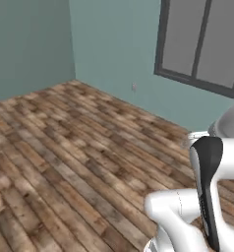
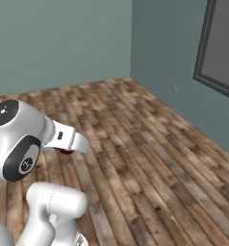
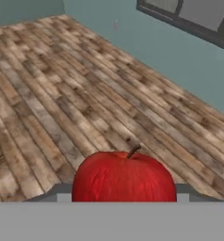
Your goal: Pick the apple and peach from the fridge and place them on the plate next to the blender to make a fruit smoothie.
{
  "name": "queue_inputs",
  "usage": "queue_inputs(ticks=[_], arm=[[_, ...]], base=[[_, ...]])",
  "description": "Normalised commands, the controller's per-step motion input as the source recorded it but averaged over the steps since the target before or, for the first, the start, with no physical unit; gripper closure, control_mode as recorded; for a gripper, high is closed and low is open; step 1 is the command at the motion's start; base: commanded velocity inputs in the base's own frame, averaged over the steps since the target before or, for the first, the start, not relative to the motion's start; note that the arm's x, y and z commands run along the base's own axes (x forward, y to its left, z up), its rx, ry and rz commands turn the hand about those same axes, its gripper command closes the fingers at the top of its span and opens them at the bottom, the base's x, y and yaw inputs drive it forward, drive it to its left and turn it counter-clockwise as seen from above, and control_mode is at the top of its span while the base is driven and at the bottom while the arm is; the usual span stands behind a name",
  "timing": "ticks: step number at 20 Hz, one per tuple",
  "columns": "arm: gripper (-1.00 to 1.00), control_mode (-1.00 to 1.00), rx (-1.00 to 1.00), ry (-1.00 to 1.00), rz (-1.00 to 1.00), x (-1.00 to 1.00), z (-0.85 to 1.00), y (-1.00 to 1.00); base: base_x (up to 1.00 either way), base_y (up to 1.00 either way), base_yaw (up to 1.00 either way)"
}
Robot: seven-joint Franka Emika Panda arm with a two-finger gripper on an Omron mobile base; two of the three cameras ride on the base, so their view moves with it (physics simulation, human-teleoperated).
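Apple (image 3: pixel 124 178): red, stem up, sat low and near in the hand view, clamped in the gripper (image 3: pixel 123 197). Wooden floor (image 3: pixel 62 94) beyond; window (image 1: pixel 202 42) far right.

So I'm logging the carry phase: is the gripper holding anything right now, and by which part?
Yes, the apple. It sits between the fingers, stem up, apparently gripped at its sides; the contact points themselves are hidden.

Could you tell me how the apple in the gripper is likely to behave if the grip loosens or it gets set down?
The apple looks round and glossy, so it may well slip between the fingers if the hold slackens. Set on a flat surface, that rounded shape would probably let it roll. It appears firm, with its stem upright, so it should not deform.
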Motion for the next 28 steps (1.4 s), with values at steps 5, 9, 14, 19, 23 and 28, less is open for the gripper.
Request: queue_inputs(ticks=[5,9,14,19,23,28], arm=[[1.00,1.00,0.00,0.00,0.00,0.00,0.00,0.00],[1.00,1.00,0.00,0.00,0.00,0.00,0.00,0.00],[1.00,1.00,0.00,0.00,0.00,0.00,0.00,0.00],[1.00,1.00,0.00,0.00,0.00,0.00,0.00,0.00],[1.00,1.00,0.00,0.00,0.00,0.00,0.00,0.00],[1.00,1.00,0.00,0.00,0.00,0.00,0.00,0.00]], base=[[0.00,0.00,1.00],[0.00,0.00,1.00],[0.01,0.00,0.95],[0.16,-0.04,0.71],[0.21,-0.05,0.66],[0.24,-0.07,0.65]])
